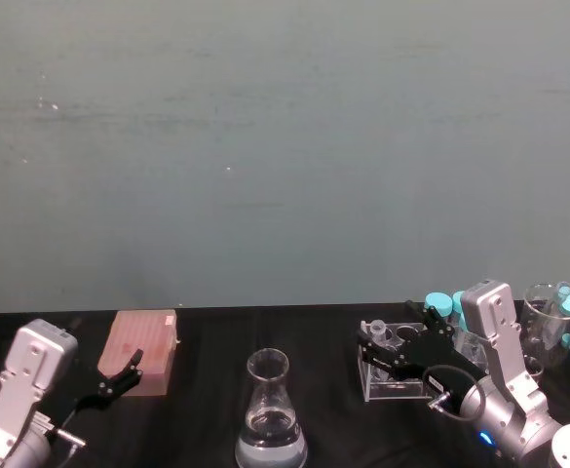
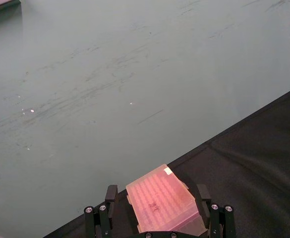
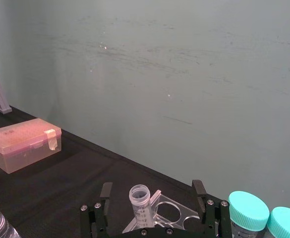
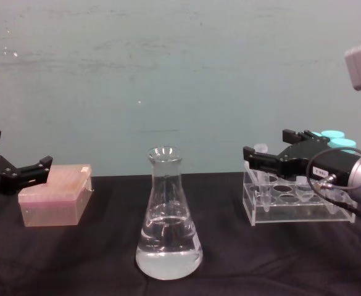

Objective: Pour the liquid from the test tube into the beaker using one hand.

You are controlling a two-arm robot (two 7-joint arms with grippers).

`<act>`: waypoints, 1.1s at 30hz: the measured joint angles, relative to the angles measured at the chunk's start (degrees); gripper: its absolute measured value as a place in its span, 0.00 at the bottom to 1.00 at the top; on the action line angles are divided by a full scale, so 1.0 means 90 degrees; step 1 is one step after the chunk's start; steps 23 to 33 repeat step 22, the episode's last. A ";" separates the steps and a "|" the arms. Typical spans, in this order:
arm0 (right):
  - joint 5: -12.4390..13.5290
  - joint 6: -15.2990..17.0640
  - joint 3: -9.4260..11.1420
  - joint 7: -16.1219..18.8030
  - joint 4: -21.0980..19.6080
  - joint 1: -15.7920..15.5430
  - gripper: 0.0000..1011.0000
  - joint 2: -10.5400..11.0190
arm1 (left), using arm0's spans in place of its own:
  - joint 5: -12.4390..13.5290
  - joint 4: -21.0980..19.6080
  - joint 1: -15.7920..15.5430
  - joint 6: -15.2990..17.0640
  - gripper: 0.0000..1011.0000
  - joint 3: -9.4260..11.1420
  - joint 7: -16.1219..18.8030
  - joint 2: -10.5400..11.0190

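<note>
- Head view: we see the beaker (image 1: 271, 421) standing near the front middle of the black surface (image 1: 197, 429), with clear liquid (image 1: 271, 450) in its wide base. The right claw (image 1: 370, 355) reaches over the clear tube rack (image 1: 394, 382) on the right, its fingers spread on either side of the test tube (image 1: 377, 332), which stands upright in the rack. Turquoise-capped tubes (image 1: 444, 305) stand behind the arm. The left claw (image 1: 119, 375) hangs open just beside a pink box (image 1: 145, 348) on the left.
- Left wrist view: the left claw (image 2: 157, 198) is wide open and holds nothing; the pink box (image 2: 163, 202) lies between its fingers, though we cannot tell whether they touch it. A small white label sits at one corner of the lid; its writing is too small to read.
- Right wrist view: the right claw (image 3: 152, 192) is open, its fingers apart from the test tube (image 3: 140, 205) between them. The tube is uncapped and bears printed graduation marks that we cannot read.
- Chest view: the beaker (image 4: 168, 219) stands mid-surface, well apart from the tube rack (image 4: 294, 207). The right claw (image 4: 251, 154) hovers open at the rack's left end, gripping nothing.
</note>
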 joint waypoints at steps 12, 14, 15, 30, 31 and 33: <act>0.0000 0.0000 0.0000 0.0000 0.0000 0.0000 0.99 0.0000 | 0.0000 0.0000 0.0000 0.0000 0.99 0.0000 0.0000 0.0000; 0.0000 0.0000 0.0000 0.0000 0.0001 0.0000 0.99 0.0000 | 0.0000 0.0000 0.0000 0.0000 0.99 0.0000 0.0000 0.0000; 0.0000 0.0000 0.0000 0.0000 0.0000 0.0000 0.99 0.0000 | 0.0000 0.0000 0.0000 0.0000 0.99 0.0000 0.0000 0.0000; 0.0000 0.0000 0.0000 0.0000 0.0001 0.0000 0.99 0.0000 | -0.0001 0.0000 0.0000 0.0000 0.99 0.0000 0.0000 0.0000; 0.0000 0.0000 0.0000 0.0000 0.0001 0.0000 0.99 0.0000 | -0.0001 0.0000 0.0000 0.0000 0.99 0.0000 0.0000 0.0000; 0.0000 0.0000 0.0000 0.0000 0.0001 0.0000 0.99 0.0000 | -0.0001 0.0000 0.0000 0.0000 0.99 0.0000 0.0000 0.0000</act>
